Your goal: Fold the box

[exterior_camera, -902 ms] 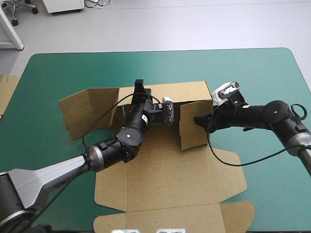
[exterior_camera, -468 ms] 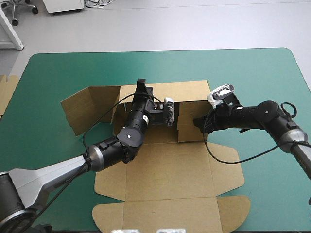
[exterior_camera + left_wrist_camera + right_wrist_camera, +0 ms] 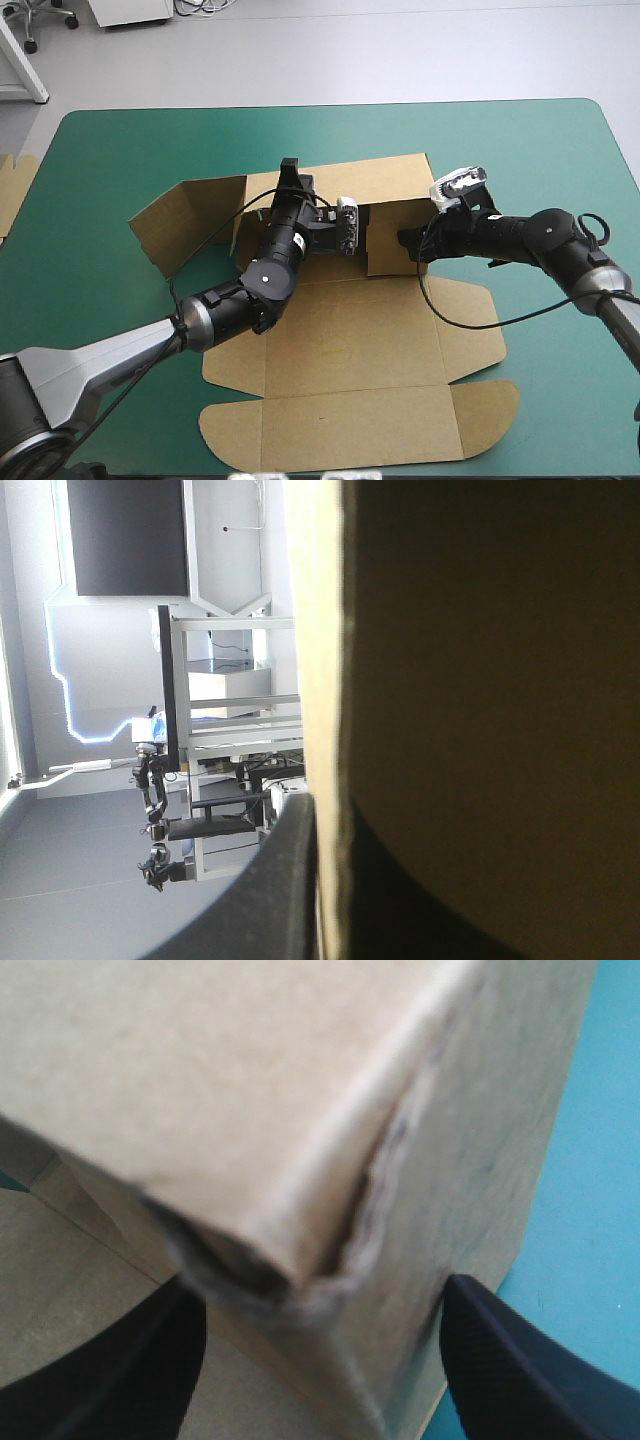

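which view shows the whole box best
The high view: the whole box lies on the teal-green cover, rear walls raised, front flaps flat. Left wrist view shows only one board edge close up; right wrist view only a raised corner between open jaws.

The box [image 3: 350, 350] wall by the right end effector [image 3: 404, 240] now stands steeper

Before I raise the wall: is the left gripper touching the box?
Touching. Left wrist view: the box runs edge-on between the left gripper's fingers, one flat against it.
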Controlling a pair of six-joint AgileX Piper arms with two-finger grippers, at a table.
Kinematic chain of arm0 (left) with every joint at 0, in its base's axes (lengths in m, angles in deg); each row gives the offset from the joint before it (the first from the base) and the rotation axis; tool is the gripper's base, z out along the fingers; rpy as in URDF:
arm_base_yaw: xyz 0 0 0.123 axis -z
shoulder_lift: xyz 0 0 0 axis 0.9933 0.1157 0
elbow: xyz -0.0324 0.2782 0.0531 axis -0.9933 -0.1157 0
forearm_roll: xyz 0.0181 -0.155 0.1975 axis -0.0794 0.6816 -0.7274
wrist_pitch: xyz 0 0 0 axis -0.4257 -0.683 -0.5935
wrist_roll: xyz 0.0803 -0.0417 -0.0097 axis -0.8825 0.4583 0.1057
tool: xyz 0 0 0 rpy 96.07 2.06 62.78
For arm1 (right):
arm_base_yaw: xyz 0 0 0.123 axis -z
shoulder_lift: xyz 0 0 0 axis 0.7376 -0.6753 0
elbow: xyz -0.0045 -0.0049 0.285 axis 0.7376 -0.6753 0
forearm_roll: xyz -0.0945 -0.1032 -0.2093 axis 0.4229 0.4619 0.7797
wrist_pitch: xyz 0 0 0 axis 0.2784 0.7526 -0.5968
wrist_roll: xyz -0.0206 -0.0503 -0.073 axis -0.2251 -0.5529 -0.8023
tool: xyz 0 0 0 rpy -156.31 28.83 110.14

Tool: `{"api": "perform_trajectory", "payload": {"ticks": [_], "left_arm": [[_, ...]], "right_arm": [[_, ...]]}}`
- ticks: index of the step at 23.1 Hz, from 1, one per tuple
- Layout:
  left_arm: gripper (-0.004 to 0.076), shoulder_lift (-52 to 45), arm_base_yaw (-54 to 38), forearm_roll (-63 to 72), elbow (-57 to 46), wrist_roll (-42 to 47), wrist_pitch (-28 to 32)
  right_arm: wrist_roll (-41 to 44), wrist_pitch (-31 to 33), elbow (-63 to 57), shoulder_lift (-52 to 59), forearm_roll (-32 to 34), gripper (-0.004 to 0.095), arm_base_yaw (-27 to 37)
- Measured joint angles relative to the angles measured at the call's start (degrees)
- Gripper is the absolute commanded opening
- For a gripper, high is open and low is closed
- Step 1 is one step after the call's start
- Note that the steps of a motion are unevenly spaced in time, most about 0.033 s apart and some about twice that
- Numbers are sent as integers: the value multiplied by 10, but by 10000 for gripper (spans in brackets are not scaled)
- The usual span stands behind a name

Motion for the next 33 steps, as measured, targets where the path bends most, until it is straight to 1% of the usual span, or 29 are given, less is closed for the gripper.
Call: {"api": "perform_trajectory", "payload": {"ticks": [5,7,8,9,10,11,12,13,14,16,18,20,21,23,24,25,27,28,30,33], "left_arm": [[-10,0,-2,1,3,2,-4],[-10,0,-2,3,4,2,-6],[-10,0,-2,4,4,2,-6],[-10,0,-2,4,5,2,-6],[-10,0,-2,4,5,2,-6],[-10,0,-2,4,5,2,-7],[-10,0,-2,4,5,2,-9],[-10,0,-2,4,5,2,-9],[-10,0,-3,1,5,2,-10],[-10,0,-3,-2,5,5,-8],[-10,0,-3,-3,6,14,-6],[-10,0,-3,-6,7,23,-2],[-10,0,-3,-6,7,24,-2],[-10,0,-4,-6,7,25,-2],[-10,0,-4,-6,7,25,-2],[-10,0,-4,-6,7,25,-2],[-10,0,-4,-6,7,25,0],[-10,0,-4,-6,7,25,3],[-10,0,-4,-6,7,25,6],[-10,0,-4,-4,7,25,14]], "right_arm": [[-29,-18,-1,-1,-39,568,-2],[-37,-25,-1,-1,-45,527,-2],[-40,-28,-1,-1,-47,448,-2],[-41,-30,-1,-1,-48,394,-2],[-41,-32,-1,-1,-48,300,-2],[-41,-34,-1,-1,-48,233,-1],[-41,-34,-1,-1,-48,196,-1],[-41,-35,-1,-1,-48,195,0],[-44,-35,-1,-1,-49,203,1],[-52,-37,-1,-2,-49,262,3],[-58,-41,-1,-2,-49,250,3],[-63,-43,-1,-2,-50,295,3],[-63,-39,-1,-2,-50,334,3],[-63,-28,2,-2,-44,459,3],[-63,-22,3,-2,-40,545,3],[-64,-15,5,-2,-35,592,3],[-64,0,5,-2,-26,648,3],[-62,9,5,-2,-20,652,3],[-51,25,5,-2,-8,630,3],[-7,55,6,-1,29,606,3]]}}
